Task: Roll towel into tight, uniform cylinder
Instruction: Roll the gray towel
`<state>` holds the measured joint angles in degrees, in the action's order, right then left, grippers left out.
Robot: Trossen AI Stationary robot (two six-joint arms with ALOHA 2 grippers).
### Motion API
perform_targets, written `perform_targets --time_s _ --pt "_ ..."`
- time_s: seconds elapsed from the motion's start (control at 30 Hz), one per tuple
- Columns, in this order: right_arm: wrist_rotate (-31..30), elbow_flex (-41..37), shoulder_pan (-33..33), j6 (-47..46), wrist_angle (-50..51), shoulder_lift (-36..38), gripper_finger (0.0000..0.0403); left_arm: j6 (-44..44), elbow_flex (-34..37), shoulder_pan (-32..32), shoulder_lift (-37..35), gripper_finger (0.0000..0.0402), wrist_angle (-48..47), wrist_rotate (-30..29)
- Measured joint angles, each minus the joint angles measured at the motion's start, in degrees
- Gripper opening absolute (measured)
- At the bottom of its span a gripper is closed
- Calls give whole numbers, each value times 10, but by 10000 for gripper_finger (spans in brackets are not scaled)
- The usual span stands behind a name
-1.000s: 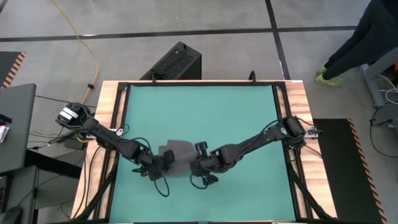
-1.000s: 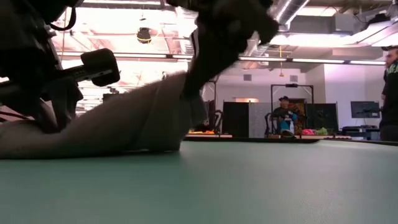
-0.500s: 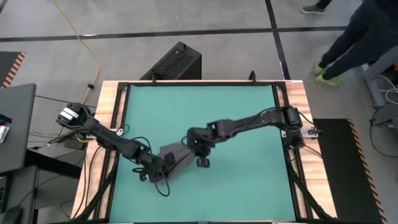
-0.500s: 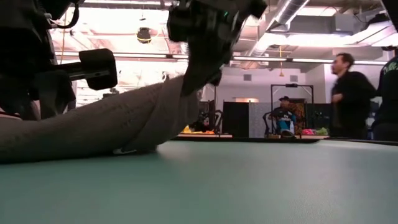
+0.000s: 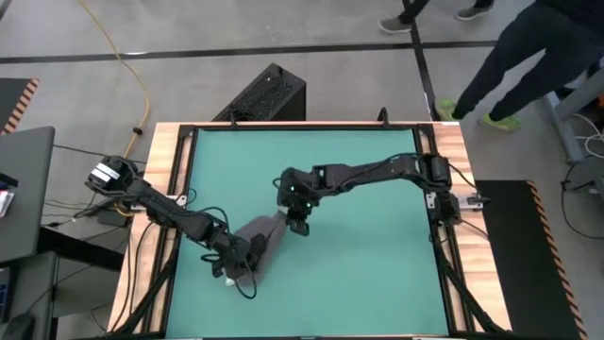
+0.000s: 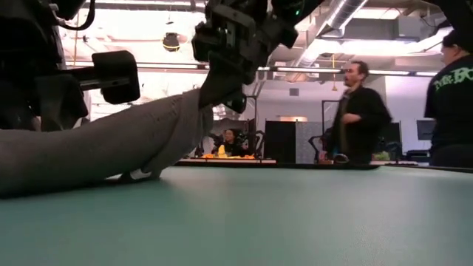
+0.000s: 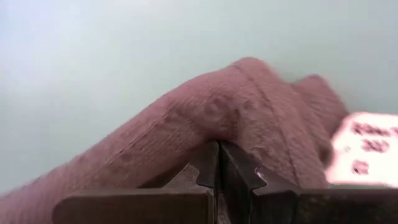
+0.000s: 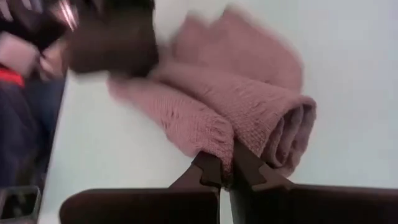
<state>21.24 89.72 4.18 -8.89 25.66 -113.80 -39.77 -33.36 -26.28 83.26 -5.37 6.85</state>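
The dark grey towel (image 5: 262, 241) lies as a narrow, bunched band on the teal mat (image 5: 359, 170), slanting from near left to far right. Its small white tag (image 6: 140, 176) sits at its lower edge near the mat. My left gripper (image 5: 231, 266) is shut on the band's near left end. My right gripper (image 5: 296, 223) is shut on its far right end, which is raised off the mat (image 6: 203, 103). In the low view the towel (image 6: 96, 148) slopes up from the left to the right gripper. My left gripper pinches the towel's near left end (image 7: 214, 134) between its two shut fingers, coming low from the table's left. That end stays down near the mat. My right gripper pinches a bunched edge of several folds at the towel's far right end (image 8: 217, 146). Its fingers come from above, slanting down. This end is lifted off the mat, and the cloth slopes down toward the left gripper.
The wooden table frame (image 5: 175, 170) runs around the mat. A black box (image 5: 264, 94) stands on the floor beyond the far edge. People walk beyond the table's far right (image 6: 358, 111). Bare mat stretches to the right and far side of the towel.
My right gripper has gone toward the table's far edge and up, keeping hold of the towel's end. The towel has been drawn out from a broad patch into a narrow slanting band, its right end lifted, its left end staying with the left gripper.
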Motion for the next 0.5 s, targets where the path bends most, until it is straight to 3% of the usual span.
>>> perform_targets --time_s 0.23,0.5 --pt "37 0 26 -26 -82 -1 22 -10 -1 0 0 0 38 -1" --pt "21 1 32 -13 -44 -8 22 -13 -31 -28 -59 0 24 -111"
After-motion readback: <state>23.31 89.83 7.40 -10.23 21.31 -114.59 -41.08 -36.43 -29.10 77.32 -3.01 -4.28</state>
